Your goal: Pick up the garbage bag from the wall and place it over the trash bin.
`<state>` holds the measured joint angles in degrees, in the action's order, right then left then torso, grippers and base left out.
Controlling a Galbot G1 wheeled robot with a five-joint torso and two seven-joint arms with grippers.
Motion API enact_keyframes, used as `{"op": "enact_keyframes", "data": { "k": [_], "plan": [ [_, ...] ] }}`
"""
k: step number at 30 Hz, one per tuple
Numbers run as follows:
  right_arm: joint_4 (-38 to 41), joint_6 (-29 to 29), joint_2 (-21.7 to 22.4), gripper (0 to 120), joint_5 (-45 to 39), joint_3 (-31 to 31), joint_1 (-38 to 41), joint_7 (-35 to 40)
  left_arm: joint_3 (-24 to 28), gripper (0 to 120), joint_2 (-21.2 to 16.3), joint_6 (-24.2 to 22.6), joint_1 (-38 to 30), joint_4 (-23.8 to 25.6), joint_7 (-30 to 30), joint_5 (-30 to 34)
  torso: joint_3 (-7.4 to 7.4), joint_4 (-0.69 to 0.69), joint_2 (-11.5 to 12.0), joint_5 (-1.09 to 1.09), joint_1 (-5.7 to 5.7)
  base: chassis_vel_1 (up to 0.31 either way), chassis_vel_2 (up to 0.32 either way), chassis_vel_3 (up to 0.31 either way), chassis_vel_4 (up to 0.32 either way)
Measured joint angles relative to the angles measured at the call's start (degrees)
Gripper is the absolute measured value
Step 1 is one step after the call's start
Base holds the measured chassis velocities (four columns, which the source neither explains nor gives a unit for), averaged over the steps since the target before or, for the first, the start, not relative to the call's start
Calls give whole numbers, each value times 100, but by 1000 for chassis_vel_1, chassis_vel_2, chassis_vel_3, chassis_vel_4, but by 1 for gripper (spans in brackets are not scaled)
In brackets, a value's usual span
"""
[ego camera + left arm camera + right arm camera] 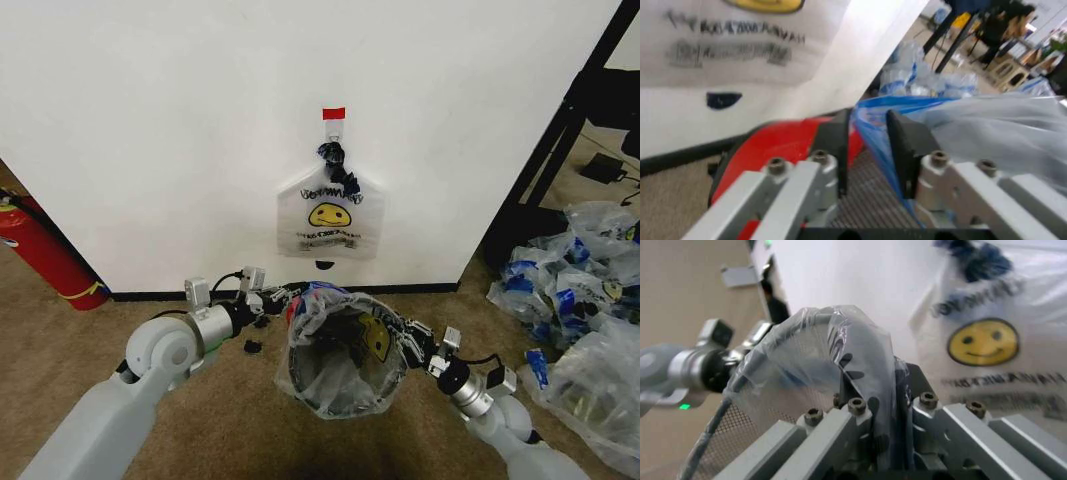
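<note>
Our left gripper (283,297) was opening around the garbage bag (345,352) at the trash bin's (297,372) left rim; our right gripper (405,338) pinched its right edge. The bag lay draped over the bin, near the wall (180,140), with open carpet (230,420) around it.

A red fire extinguisher (45,255) stands left; heaped clear bags (580,300) lie right.

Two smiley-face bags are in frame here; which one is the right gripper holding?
The garbage bag draped over the trash bin, pinched by the right gripper. The other smiley bag hangs untouched on the wall hook.
</note>
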<state>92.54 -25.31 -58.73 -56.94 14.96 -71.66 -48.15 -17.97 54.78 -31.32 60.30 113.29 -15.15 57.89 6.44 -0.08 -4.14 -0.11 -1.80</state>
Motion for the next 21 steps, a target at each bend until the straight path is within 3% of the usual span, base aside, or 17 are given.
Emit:
{"op": "enact_keyframes", "data": {
  "k": [6,10,11,12,13,15,18,21],
  "plan": [
    [55,190,-38,2,-384,-167,-136,512,-274,45,202,333,51,-38,-218,125,0,-1,0,0,0,0,0,0,0],
    [204,284,-139,2,-738,-338,-293,1265,-440,60,513,1028,131,-292,56,32,-1,-1,0,1,0,0,0,0,0],
    [300,334,-183,2,-849,-422,-378,1638,-466,66,648,1452,219,-466,289,-189,-1,-3,0,2,1,0,0,0,0],
    [300,334,-183,2,-849,-422,-378,1638,-466,66,648,1452,219,-466,289,-189,-1,-3,0,2,1,0,0,0,0],
    [407,435,-227,2,-922,-513,-460,2100,-499,71,775,1817,351,-638,529,-530,-1,-3,0,0,1,0,0,0,0],
    [510,563,-258,2,-941,-580,-524,2522,-545,76,883,2044,477,-757,733,-891,0,-2,0,-1,1,0,0,0,0],
    [715,1095,-369,2,-873,-860,-568,4137,-604,92,1112,2572,1090,-960,1219,-2081,-1,4,-1,-1,1,0,0,0,0],
    [715,1301,-415,2,-855,-959,-475,4671,-595,98,1219,2668,1301,-913,1258,-2319,0,1,-1,0,1,0,0,0,0]
  ]
}}
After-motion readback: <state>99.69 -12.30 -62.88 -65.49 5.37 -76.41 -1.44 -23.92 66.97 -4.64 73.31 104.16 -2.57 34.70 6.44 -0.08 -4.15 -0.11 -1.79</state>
